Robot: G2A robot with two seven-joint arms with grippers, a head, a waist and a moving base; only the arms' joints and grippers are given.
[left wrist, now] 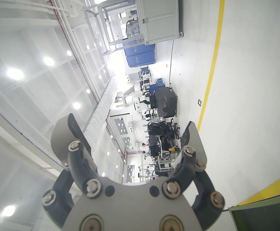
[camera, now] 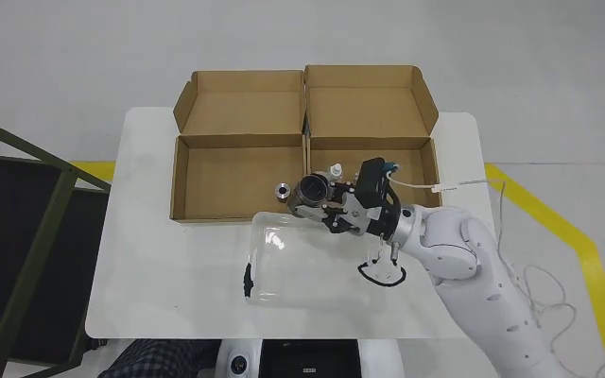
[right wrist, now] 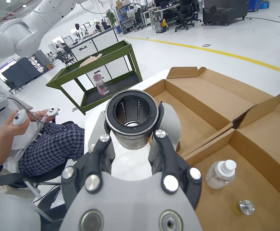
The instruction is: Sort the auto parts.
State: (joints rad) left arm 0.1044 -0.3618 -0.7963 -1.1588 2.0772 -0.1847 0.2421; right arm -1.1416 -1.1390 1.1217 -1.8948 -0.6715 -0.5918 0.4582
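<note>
I work in a big open industrial lab hall: pale floor with a yellow line (right wrist: 196,47), office chairs (right wrist: 183,15) at desks, a green steel trolley (right wrist: 133,63), and a framed machine enclosure (left wrist: 159,21).

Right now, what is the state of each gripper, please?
Left gripper: open, empty.
Right gripper: closed on the steel cylindrical bearing with black rim.

Silver-and-black part, brown boxes, white table.
The bearing (right wrist: 129,140) in my right gripper (right wrist: 134,121) is silver steel with a black end ring. That gripper's fingers (right wrist: 171,124) are pale grey on black links, and my left gripper (left wrist: 131,129) has the same grey and black. The cardboard box (camera: 236,184) and the other box (camera: 378,118) are both plain brown with no pattern. The table (camera: 151,236) is white. The bottle (right wrist: 219,175) is white with a white cap, and the round part (right wrist: 246,206) is shiny silver. The rubber ring (camera: 362,274) is black. The floor line (camera: 544,203) is yellow.
</note>
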